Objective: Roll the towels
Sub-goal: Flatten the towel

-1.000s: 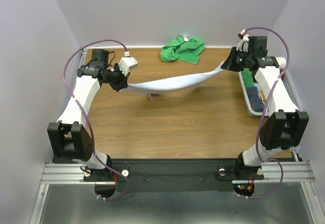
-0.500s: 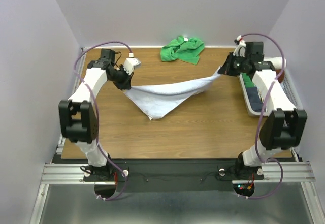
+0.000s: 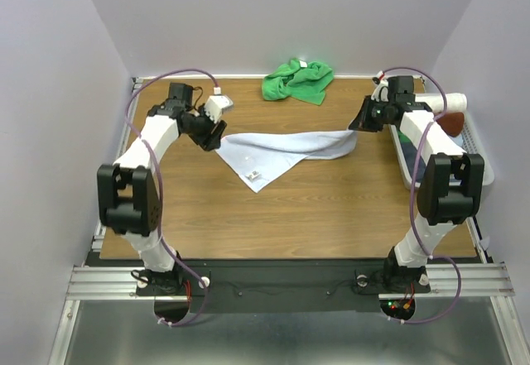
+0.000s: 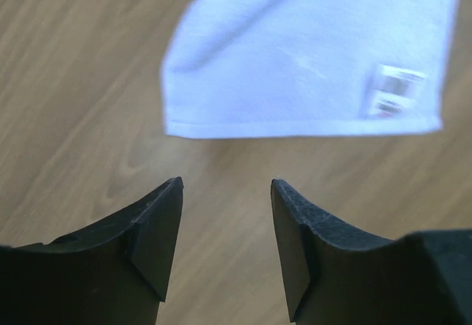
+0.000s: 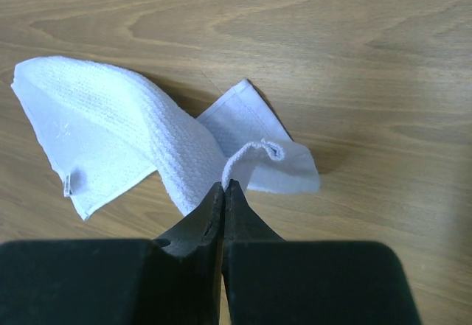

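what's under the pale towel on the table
Only the wooden table shows around the pale towel; its right end is pinched in the right gripper. Anything beneath the cloth is covered.

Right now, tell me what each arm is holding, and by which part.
The right jaws are shut on the white towel, pinching its hem at one end. The left jaws are open and hold nothing.

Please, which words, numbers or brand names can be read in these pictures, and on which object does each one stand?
None can be read.
Label on the pale towel: printed marks, too blurred to read.
White tag on the green towel: too small to read.
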Robot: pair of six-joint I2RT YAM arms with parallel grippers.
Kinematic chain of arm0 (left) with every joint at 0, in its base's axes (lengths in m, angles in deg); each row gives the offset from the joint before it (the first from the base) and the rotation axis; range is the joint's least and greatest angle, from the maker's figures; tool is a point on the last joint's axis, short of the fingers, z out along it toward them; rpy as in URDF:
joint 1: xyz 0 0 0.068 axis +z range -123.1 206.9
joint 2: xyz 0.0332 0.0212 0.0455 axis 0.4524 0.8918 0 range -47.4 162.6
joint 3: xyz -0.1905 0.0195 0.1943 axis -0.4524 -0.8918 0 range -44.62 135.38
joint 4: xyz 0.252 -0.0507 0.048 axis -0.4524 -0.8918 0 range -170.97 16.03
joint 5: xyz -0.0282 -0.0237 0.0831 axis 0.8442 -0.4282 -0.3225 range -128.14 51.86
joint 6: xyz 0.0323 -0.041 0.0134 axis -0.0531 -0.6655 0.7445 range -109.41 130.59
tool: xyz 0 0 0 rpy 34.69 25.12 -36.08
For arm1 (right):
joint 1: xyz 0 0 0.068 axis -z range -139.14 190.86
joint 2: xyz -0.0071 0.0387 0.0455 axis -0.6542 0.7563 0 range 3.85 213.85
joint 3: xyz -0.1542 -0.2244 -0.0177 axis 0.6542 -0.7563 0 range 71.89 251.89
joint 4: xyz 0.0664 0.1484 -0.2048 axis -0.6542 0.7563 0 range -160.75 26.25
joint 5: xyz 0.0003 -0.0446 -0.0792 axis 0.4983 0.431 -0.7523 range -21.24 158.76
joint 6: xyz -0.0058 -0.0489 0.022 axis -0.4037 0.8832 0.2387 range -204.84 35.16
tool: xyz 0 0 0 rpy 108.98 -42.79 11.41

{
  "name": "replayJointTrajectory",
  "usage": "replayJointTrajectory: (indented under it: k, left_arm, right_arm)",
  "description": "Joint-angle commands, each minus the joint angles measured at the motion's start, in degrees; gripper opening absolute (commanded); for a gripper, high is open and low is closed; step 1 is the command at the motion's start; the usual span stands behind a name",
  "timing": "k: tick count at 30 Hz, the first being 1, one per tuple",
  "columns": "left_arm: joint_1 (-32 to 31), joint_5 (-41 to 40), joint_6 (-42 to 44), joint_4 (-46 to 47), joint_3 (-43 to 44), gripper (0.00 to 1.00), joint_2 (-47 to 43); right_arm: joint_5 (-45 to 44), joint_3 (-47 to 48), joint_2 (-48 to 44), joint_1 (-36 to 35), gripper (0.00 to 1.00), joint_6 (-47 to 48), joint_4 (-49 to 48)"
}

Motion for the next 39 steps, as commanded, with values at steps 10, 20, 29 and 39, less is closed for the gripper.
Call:
replayJointTrajectory:
  k: [10, 20, 29, 39]
  left_arm:
    - [-21.4, 0.0, -0.7, 8.1, -15.2, 0.54, -6.4]
    - [-25.3, -1.8, -3.2, 10.2, -14.0, 0.5, 2.4]
    - [-26.4, -5.7, -3.8, 11.3, -15.9, 0.23, 4.7]
    - [-18.7, -6.4, -3.4, 2.5, -8.3, 0.0, -7.1]
  right_arm:
    - [-1.2, -1.9, -3.0, 0.4, 0.01, -0.6, -3.0]
    - [-1.8, -1.4, -2.8, 0.4, 0.01, 0.1, -3.0]
    - [-1.9, -0.4, -2.0, 0.4, 0.01, 0.3, -3.0]
    - [-5.9, 3.9, -6.2, 0.4, 0.01, 1.6, -2.8]
